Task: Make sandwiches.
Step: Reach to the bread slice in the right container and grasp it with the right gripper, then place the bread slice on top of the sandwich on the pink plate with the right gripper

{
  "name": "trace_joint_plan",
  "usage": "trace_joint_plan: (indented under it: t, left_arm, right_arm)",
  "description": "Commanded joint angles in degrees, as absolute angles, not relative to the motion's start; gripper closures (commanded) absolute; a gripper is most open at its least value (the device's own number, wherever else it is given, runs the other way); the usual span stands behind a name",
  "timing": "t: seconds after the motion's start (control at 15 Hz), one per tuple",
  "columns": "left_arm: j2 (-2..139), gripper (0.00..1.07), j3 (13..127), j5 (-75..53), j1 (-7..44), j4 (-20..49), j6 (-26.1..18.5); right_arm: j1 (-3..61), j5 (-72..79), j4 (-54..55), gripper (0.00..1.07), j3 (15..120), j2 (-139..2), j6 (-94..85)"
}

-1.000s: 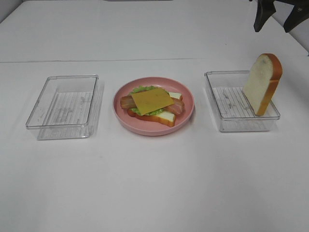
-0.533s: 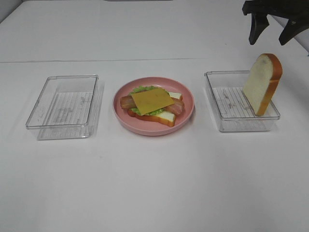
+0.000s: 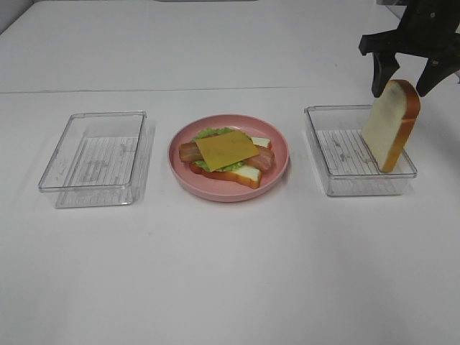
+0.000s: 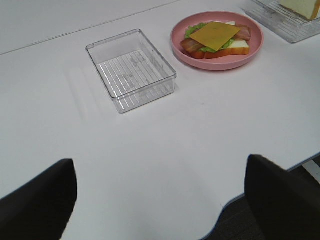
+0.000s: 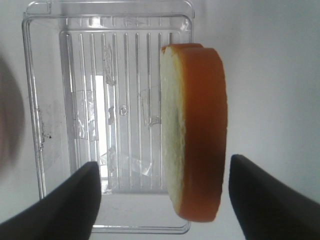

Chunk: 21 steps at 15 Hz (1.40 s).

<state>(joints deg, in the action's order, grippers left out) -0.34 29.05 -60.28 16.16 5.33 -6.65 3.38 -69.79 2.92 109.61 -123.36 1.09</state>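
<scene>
On the pink plate sits the open stack: bread, lettuce, bacon, cheese on top. Right of the plate, a bread slice stands tilted in the clear tray. Above it, the right claw hangs spread, straddling the slice's top. The left claw is released, well clear of the plate.

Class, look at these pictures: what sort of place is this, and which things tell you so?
Probably a robot test bench, not a kitchen: a bare white table, clear plastic rectangular trays, and toy food on a round pink plate, with a black robot gripper above the white bread slice.
</scene>
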Motion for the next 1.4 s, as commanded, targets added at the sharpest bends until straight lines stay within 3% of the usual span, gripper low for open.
trace_joint_plan:
  t: [0.07,0.27,0.33,0.4,0.47,0.93,1.2,1.4]
  left_arm:
    - [-1.49,0.21,28.76,-59.70,15.99,5.84,-6.25]
    - [-1.49,0.21,28.76,-59.70,15.99,5.84,-6.25]
    - [-1.49,0.21,28.76,-59.70,15.99,5.84,-6.25]
    - [-1.49,0.21,28.76,-59.70,15.99,5.84,-6.25]
    - [-1.49,0.21,28.76,-59.70,15.99,5.84,-6.25]
    - [-1.49,0.21,28.76,-59.70,15.99,5.84,-6.25]
    - [-1.49,0.21,28.76,-59.70,15.99,5.84,-6.25]
    - [-1.49,0.21,28.76,-59.70,15.99,5.84,-6.25]
  right_arm:
    - [3.21,-72.71,2.52,0.40,109.21,-125.25,0.69]
    - [3.21,-71.68,2.46,0.66,109.21,-125.31,0.92]
    - [3.21,-71.68,2.46,0.78,109.21,-125.31,0.92]
    - [3.21,-71.68,2.46,0.99,109.21,-125.31,0.92]
    - [3.21,-71.73,2.29,1.07,109.21,-125.13,0.92]
    - [3.32,-72.48,8.31,1.07,109.43,-117.23,0.40]
    - [3.32,-74.03,23.61,1.07,108.58,-112.30,-4.30]
    - [3.50,-72.02,39.59,1.07,101.93,-112.01,-9.28]
